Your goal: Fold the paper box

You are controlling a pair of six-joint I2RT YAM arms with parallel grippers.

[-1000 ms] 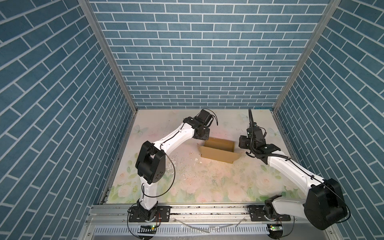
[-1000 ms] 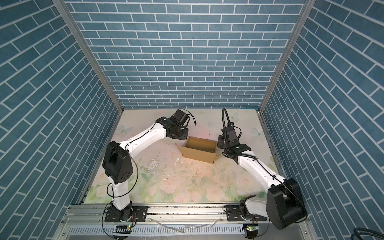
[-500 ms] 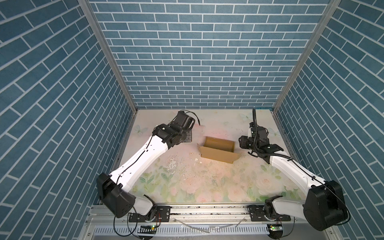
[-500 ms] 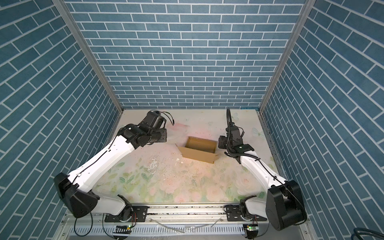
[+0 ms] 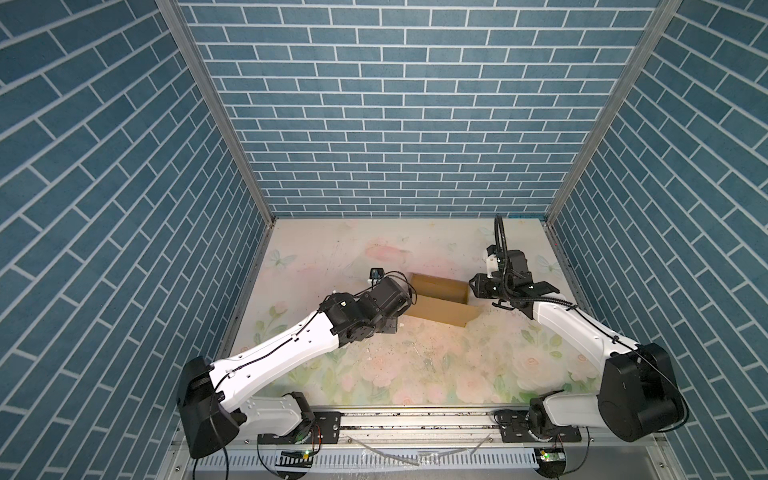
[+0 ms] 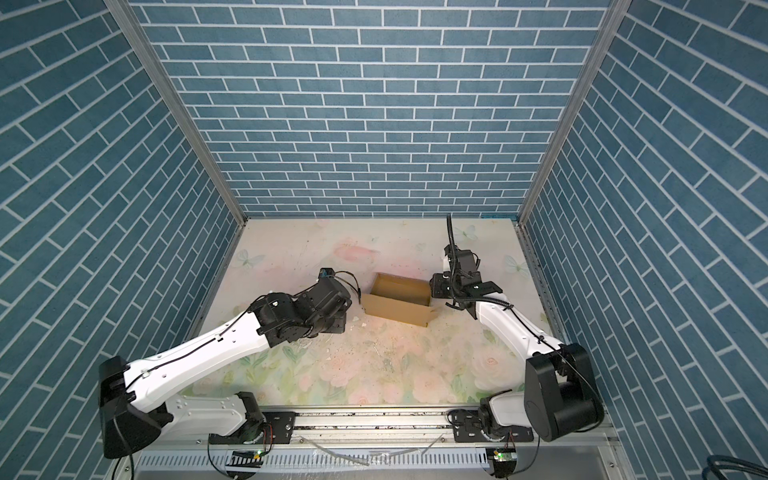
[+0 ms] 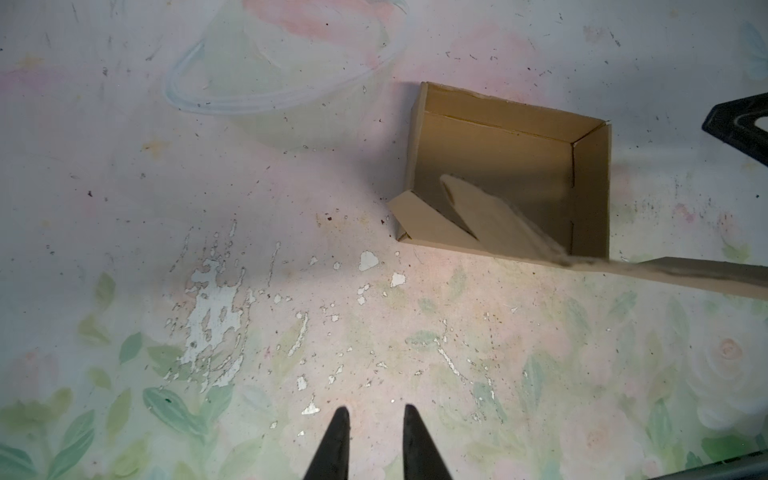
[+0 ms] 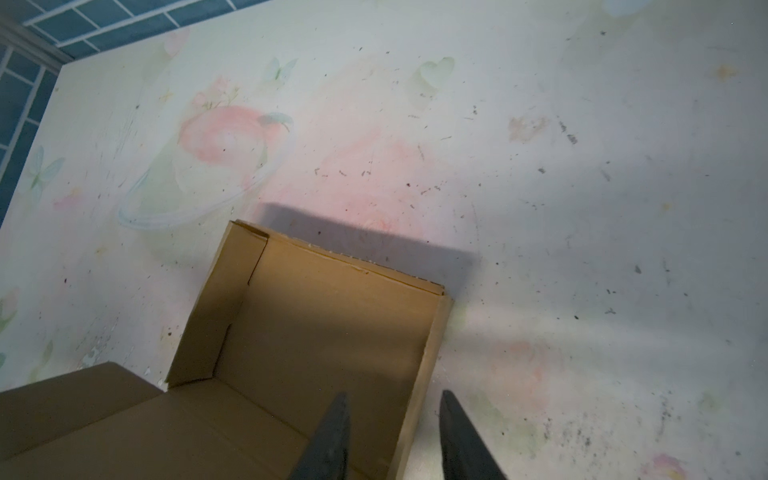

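The box (image 5: 437, 302) sits mid-table, a little toward the back, as an open tray with its four walls up. Its lid (image 8: 83, 415) is attached along the near long side and is not closed. In the left wrist view the lid shows edge-on and blurred, so I cannot tell its exact tilt.

The right gripper (image 8: 393, 392) is at the box's right end. Its fingers are apart and hover above the right wall (image 8: 419, 365), not yet around it; it clamps nothing. The left gripper (image 7: 372, 411) hangs over bare table (image 5: 415, 374) just left of the box, its fingers slightly apart and empty.

The step in hand looks like bracing the tray so the lid can be brought over. To do it well, the right fingers should close squarely on the wall, low enough to hold without bowing the cardboard. The left gripper should come under the lid's free edge and swing it along the crease rather than push the box. Corrugated board springs back, so the lid's tabs need guiding inside the walls. Otherwise the light box will likely slide on the smooth table.
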